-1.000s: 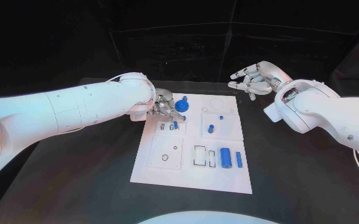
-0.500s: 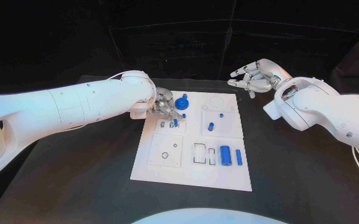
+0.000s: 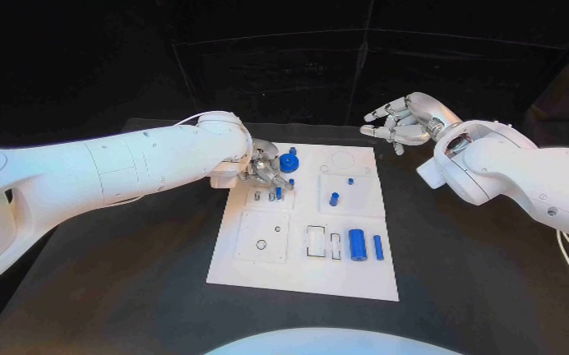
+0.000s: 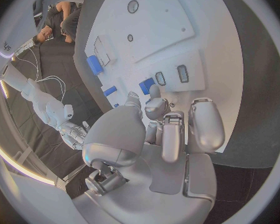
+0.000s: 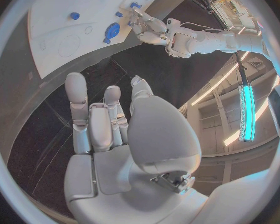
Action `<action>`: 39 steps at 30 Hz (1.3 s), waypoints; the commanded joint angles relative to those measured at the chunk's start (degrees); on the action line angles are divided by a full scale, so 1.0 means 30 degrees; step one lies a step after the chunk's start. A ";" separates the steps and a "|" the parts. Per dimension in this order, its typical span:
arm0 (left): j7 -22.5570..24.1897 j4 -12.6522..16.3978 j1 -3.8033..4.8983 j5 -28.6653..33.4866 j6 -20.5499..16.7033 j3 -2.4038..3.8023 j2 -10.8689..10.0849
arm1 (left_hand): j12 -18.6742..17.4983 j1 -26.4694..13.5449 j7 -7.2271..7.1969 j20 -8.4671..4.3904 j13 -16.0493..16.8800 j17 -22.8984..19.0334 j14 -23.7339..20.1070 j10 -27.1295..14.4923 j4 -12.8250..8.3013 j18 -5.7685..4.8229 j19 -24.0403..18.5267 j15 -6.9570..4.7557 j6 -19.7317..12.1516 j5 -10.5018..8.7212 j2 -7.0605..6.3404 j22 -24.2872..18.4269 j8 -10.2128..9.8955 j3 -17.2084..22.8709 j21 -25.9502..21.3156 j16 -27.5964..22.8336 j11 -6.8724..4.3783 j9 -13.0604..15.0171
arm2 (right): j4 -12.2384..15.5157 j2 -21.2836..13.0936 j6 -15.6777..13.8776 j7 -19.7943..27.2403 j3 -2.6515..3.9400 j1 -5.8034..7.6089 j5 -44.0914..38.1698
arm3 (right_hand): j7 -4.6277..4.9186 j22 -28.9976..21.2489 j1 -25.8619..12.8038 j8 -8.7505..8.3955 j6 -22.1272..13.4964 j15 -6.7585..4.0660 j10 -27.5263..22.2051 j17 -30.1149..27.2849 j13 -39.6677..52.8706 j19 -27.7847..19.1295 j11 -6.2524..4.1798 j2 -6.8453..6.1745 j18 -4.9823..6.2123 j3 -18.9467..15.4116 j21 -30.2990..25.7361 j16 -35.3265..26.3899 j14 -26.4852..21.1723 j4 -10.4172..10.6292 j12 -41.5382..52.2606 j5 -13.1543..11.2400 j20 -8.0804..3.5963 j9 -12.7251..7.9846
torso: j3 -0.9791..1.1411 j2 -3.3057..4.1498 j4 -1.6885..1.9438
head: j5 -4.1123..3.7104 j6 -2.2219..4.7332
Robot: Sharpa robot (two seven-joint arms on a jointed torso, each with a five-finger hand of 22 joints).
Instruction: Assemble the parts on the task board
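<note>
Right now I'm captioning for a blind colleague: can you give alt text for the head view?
The robot's left hand works at the far left part of a white board on a black table, fingers down among small blue pieces near a round blue part. The right hand hangs empty above the table beyond the board's far right corner.
</note>
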 commanded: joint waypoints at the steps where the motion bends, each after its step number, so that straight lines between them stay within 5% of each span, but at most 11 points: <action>1: -0.0163 -0.0018 0.0002 -0.0099 0.0426 0.0001 0.0056 | 0.0064 -0.0005 0.0040 0.0004 0.0020 0.5028 0.1948 0.0160 -0.0146 -0.0101 0.0078 -0.0133 -0.0133 0.0089 0.0042 0.0002 0.0090 0.0032 0.0116 0.0105 -0.0033 0.0037 | 0.0004 0.0021 0.0212 -0.0022 0.0016 0.0040 0.0049 | -0.0023 -0.0017 -0.0035 0.0047 -0.0104 -0.0093 -0.0143 -0.0025 -0.0017 -0.0130 0.0004 0.0149 0.0391 -0.0113 -0.0124 -0.0100 0.0349 0.0039 -0.0036 0.0130 -0.0008 -0.0022 | 0.0003 0.0000 0.0027 | 0.0022 -0.0039; 16: -0.0193 -0.0061 -0.0011 -0.0099 0.0630 0.0000 0.0110 | 0.0090 0.0259 0.0039 0.0003 0.0041 0.5028 0.1948 0.0149 -0.0505 -0.0107 0.0056 -0.0135 -0.0235 0.0089 0.0028 0.0088 0.0162 0.0183 0.0169 0.0105 -0.0035 0.0212 | -0.0058 0.0139 0.0259 0.0003 0.0015 0.0038 0.0049 | -0.0023 -0.0053 -0.0025 0.0056 -0.0111 -0.0093 -0.0145 -0.0025 -0.0039 -0.0135 0.0004 0.0194 0.0394 -0.0115 -0.0162 -0.0115 0.0351 0.0047 -0.0042 0.0186 -0.0006 -0.0020 | 0.0009 0.0001 0.0000 | 0.0028 -0.0157; 26: -0.0207 -0.0046 -0.0011 -0.0118 0.0781 -0.0001 0.0138 | 0.0085 0.1490 0.0037 -0.0004 0.0033 0.5028 0.1948 0.0101 -0.1830 -0.0104 -0.0004 -0.0146 -0.0437 0.0096 0.0029 0.0172 0.0229 0.1020 0.0210 0.0105 -0.0046 0.0516 | -0.0077 0.0192 0.0280 0.0002 0.0014 0.0038 0.0049 | -0.0023 -0.0053 -0.0025 0.0056 -0.0111 -0.0093 -0.0145 -0.0025 -0.0039 -0.0135 0.0004 0.0194 0.0394 -0.0115 -0.0162 -0.0115 0.0351 0.0047 -0.0042 0.0186 -0.0006 -0.0020 | 0.0013 0.0008 -0.0002 | 0.0011 -0.0215; 39: -0.0236 -0.0167 -0.0037 -0.0242 0.1039 -0.0003 0.0270 | 0.0126 0.1410 0.0054 -0.0001 0.0086 0.5028 0.1948 0.0128 -0.1843 -0.0112 0.0001 -0.0139 -0.0442 0.0092 0.0000 0.0221 0.0227 0.1034 0.0239 0.0105 -0.0035 0.0541 | -0.0112 0.0269 0.0311 0.0028 0.0014 0.0037 0.0049 | -0.0023 -0.0053 -0.0025 0.0056 -0.0111 -0.0093 -0.0145 -0.0025 -0.0039 -0.0135 0.0004 0.0194 0.0394 -0.0115 -0.0162 -0.0115 0.0351 0.0047 -0.0042 0.0186 -0.0006 -0.0020 | 0.0014 0.0014 0.0005 | -0.0034 -0.0246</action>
